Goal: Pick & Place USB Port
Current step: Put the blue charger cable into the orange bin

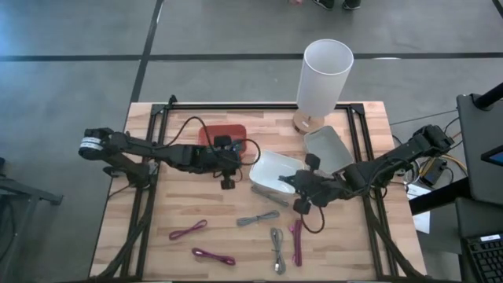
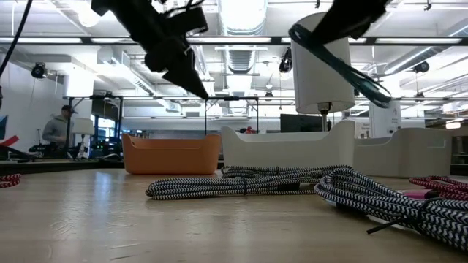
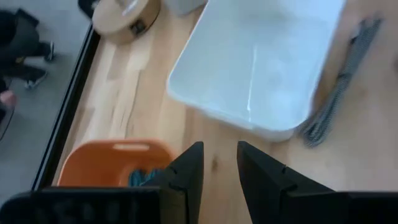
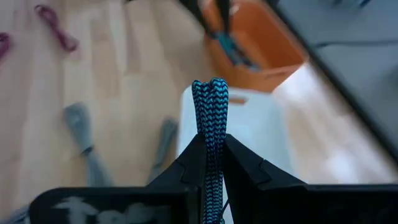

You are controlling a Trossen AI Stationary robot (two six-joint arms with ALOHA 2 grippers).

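Note:
My right gripper is shut on a blue braided cable above the near right corner of the white bin. My left gripper is open and empty. It hovers over bare table between the orange bin and the white bin, fingers pointing down in the low view. The orange bin holds another blue cable. A black-and-white braided cable lies on the table just near of the white bin. My right gripper pinches the folded bundle of the blue cable between its two fingers, several strands together. The folded end sticks out past the fingertips. The rest hangs slack in a loop below the gripper, clear of the table in the low view.
A grey bin and a tall white cylinder on a wooden base stand at the far right. Grey cables and magenta cables lie along the near part of the table.

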